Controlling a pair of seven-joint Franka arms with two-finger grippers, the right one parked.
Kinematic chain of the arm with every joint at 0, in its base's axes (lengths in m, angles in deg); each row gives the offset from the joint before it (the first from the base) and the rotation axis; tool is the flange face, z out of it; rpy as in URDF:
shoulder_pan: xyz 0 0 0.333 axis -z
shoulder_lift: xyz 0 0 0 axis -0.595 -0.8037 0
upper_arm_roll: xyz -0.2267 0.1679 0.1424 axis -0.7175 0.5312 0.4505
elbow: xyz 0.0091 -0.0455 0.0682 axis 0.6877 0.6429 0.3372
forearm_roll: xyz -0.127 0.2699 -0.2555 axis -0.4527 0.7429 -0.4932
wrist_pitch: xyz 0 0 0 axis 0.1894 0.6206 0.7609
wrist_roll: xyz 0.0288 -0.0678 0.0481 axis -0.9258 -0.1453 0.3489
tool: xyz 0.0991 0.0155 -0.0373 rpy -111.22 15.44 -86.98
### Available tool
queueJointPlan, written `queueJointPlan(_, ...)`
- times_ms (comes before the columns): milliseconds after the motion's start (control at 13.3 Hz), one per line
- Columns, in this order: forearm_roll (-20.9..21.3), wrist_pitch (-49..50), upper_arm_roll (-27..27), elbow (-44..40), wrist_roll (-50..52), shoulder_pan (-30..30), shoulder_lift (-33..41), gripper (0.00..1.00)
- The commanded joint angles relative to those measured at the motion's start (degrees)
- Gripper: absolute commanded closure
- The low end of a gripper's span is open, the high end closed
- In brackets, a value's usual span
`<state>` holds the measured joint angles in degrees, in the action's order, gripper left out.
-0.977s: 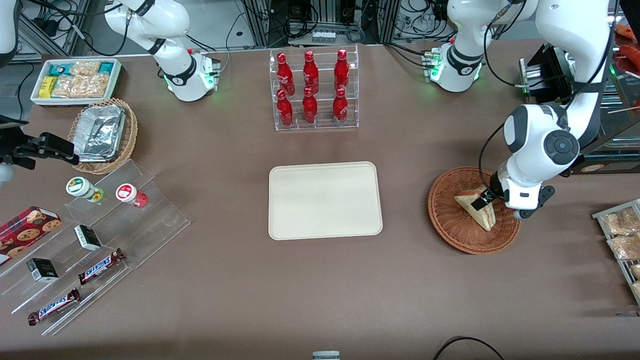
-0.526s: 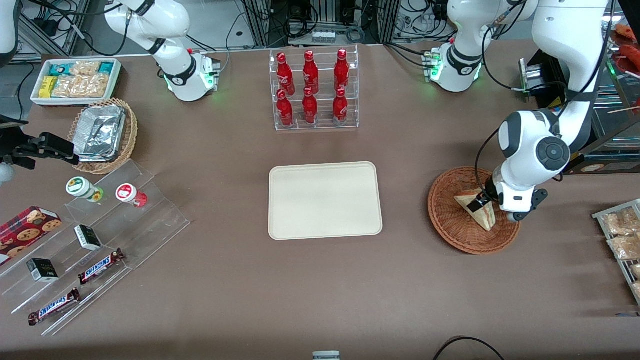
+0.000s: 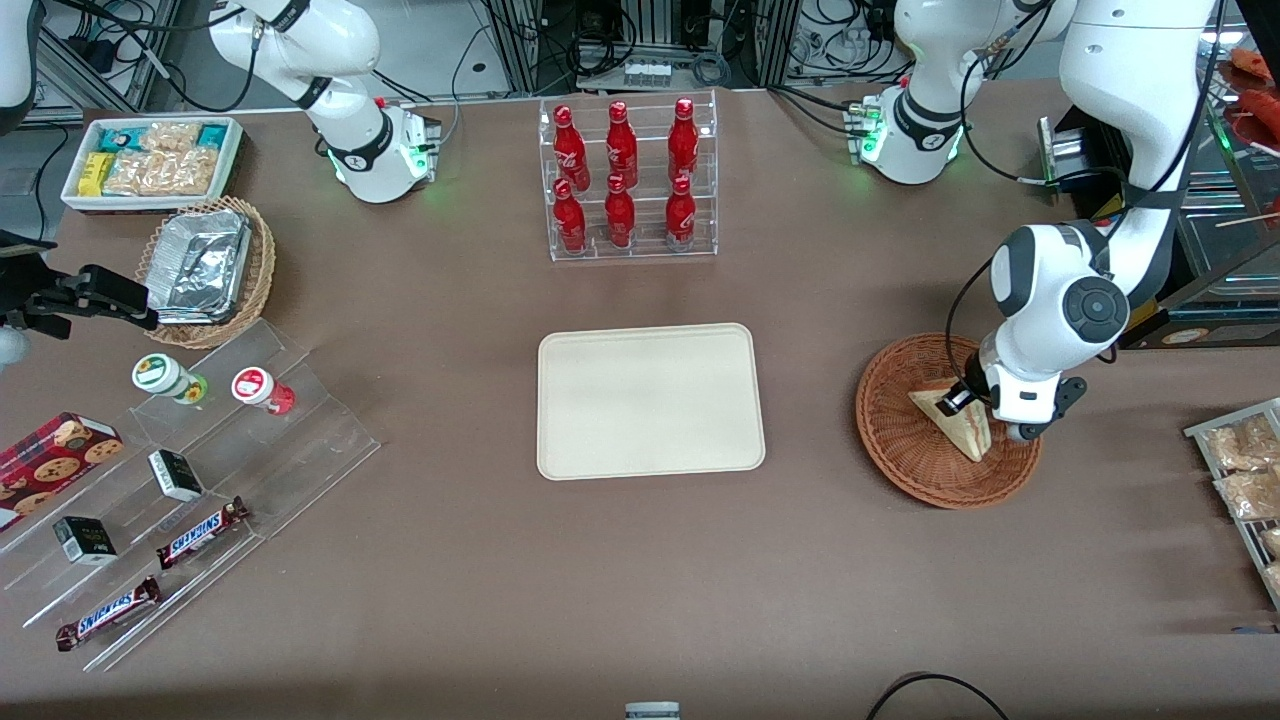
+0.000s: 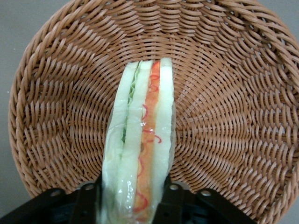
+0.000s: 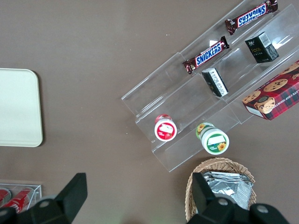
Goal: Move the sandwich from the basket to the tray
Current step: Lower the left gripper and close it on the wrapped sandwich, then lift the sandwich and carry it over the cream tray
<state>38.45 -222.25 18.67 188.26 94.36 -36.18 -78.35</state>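
So that it lifts clear of the basket (image 3: 905, 440), I close the end effector (image 3: 957, 402) across the sandwich (image 4: 140, 149), upright between both fingers.

You get bright, even overhead light in the front view, with short soft shadows and some darkening along the 6 o'clock edge. In the left wrist view the gripper (image 4: 133, 198), clamped on the glinting sandwich (image 4: 142, 130) inside the sharp basket (image 4: 233, 93), looks dark and blurred.
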Motion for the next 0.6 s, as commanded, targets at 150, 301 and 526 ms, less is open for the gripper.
queueJointPlan(150,-0.51,3.30,-0.26,-0.10,0.49,0.36,4.13,1.00)
queueJointPlan(301,-0.51,8.29,-0.70,-2.81,0.66,0.80,5.37,1.00)
queueJointPlan(526,0.28,14.81,-1.49,-7.74,0.23,3.87,5.55,1.00)
